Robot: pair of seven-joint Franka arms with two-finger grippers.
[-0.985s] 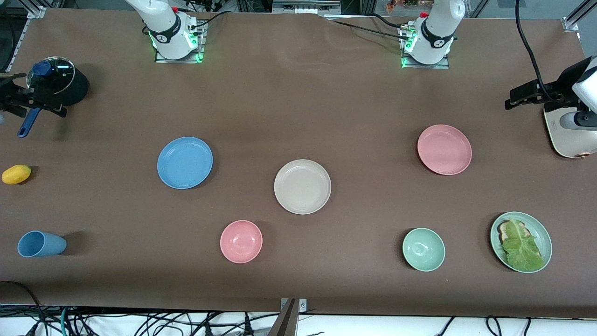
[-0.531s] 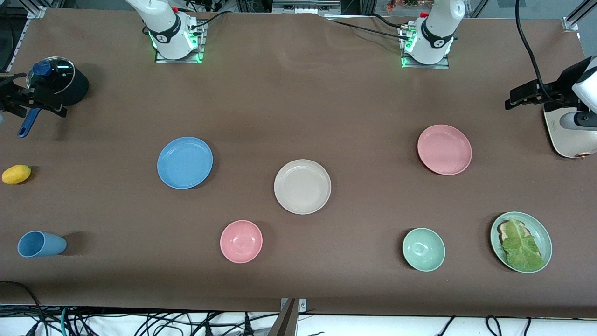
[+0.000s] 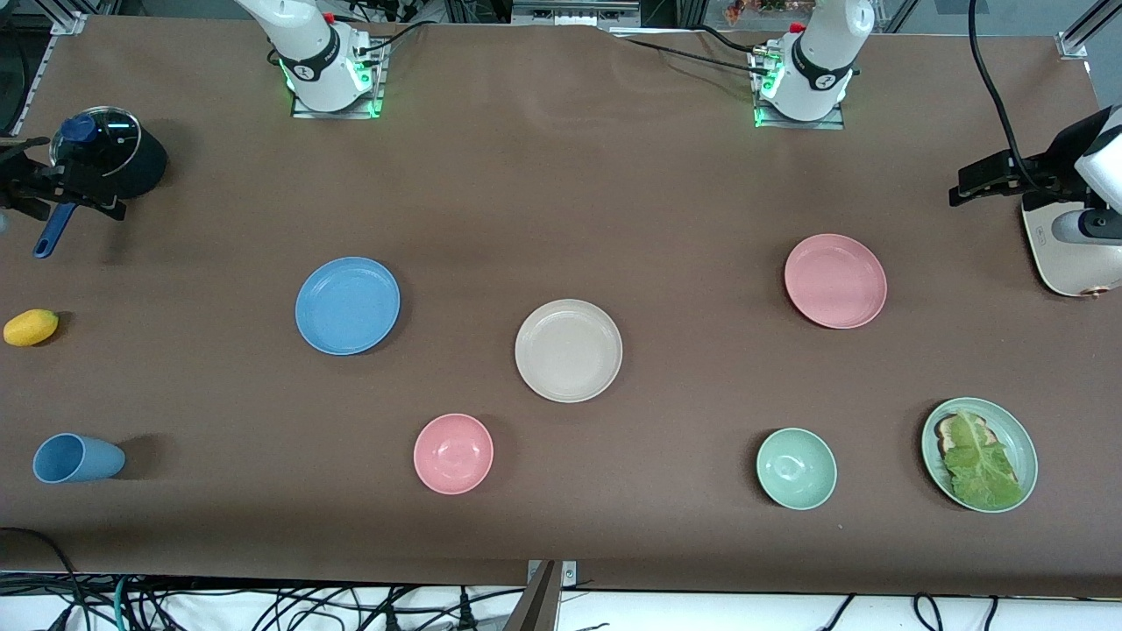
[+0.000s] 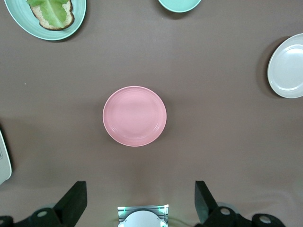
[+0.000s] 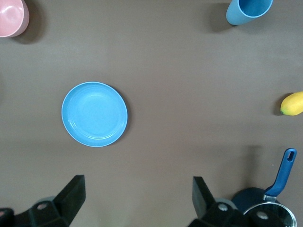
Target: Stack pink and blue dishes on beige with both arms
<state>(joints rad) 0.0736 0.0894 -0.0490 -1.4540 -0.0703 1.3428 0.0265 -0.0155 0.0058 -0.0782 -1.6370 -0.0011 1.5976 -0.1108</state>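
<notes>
The pink plate (image 3: 834, 280) lies flat toward the left arm's end of the table. Toward the right arm's end lies the blue plate (image 3: 347, 305). Between them, slightly nearer the front camera, sits the beige plate (image 3: 568, 350). All three are bare and apart from each other. Both hands are at the edges of the front view. High over the table near its own base, my left gripper (image 4: 139, 191) is open, and the pink plate (image 4: 135, 116) shows well below it. My right gripper (image 5: 137, 185) is open too, high above the blue plate (image 5: 94, 114).
A pink bowl (image 3: 453, 453), a pale green bowl (image 3: 796, 468), a green plate with bread and lettuce (image 3: 979, 454) and a blue cup (image 3: 77, 457) line the front. A yellow fruit (image 3: 31, 327), a lidded pot (image 3: 105, 158) and a white appliance (image 3: 1069, 250) sit at the ends.
</notes>
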